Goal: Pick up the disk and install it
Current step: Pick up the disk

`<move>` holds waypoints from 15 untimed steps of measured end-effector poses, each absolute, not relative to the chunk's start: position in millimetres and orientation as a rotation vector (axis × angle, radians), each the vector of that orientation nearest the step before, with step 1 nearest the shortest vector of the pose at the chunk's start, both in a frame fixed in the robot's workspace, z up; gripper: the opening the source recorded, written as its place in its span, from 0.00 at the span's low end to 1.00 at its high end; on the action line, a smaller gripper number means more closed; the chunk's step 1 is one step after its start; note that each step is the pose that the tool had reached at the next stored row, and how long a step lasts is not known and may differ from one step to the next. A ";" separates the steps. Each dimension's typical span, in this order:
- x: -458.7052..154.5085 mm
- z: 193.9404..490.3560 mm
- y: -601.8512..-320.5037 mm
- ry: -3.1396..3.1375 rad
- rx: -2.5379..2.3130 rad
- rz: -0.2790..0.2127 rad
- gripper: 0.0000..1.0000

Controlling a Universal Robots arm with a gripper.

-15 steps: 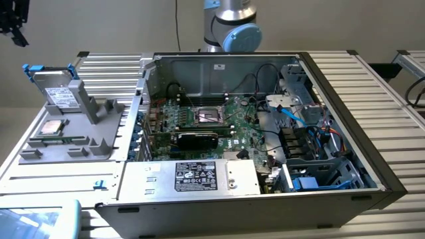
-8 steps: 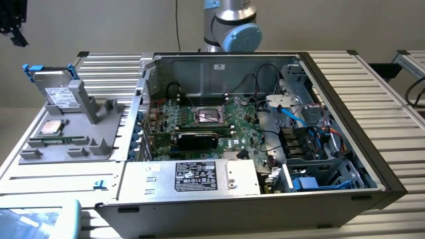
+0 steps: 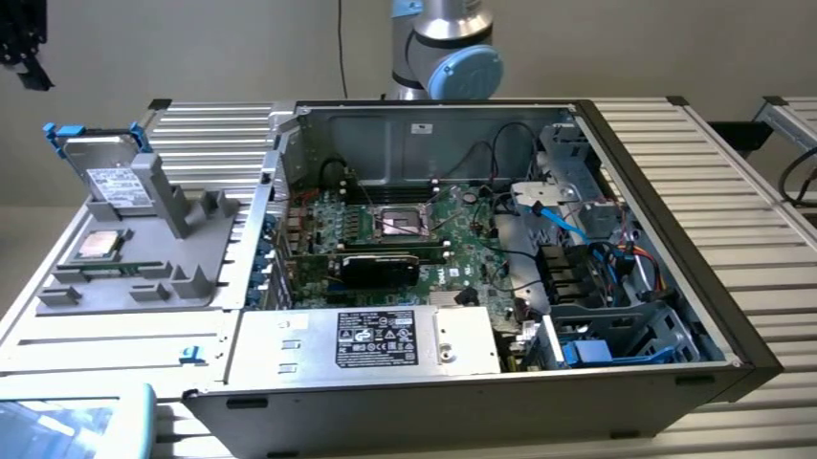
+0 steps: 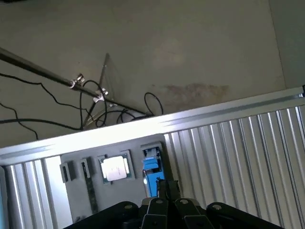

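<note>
The disk (image 3: 113, 179) is a silver-grey drive with a white label in a blue carrier frame. It stands tilted on edge in the grey fixture (image 3: 141, 263) at the exterior view's left. In the wrist view the disk (image 4: 151, 167) appears edge-on, its blue frame showing, just beyond my gripper (image 4: 167, 183). The gripper's fingers are shut together with nothing between them, and they hang well above the ribbed table, apart from the disk.
A small square CPU chip (image 3: 99, 246) (image 4: 114, 168) lies in the fixture beside the disk. The open computer case (image 3: 638, 143) takes up the middle, with a silver power-supply box (image 3: 370, 339) at its front and blue drive bays (image 3: 613, 335) at its right. The arm's base (image 3: 441, 48) stands behind it.
</note>
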State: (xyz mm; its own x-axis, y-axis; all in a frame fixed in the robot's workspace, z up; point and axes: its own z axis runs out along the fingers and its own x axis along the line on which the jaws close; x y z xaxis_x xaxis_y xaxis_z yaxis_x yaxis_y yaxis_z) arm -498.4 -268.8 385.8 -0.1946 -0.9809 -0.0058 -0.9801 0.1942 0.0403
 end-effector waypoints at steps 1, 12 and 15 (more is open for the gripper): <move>-498.4 385.8 -268.8 -2.395 1.999 -0.051 0.11; -498.4 385.7 -268.8 -2.214 2.201 -0.018 0.11; -498.4 385.6 -268.8 -2.171 2.247 -0.007 0.11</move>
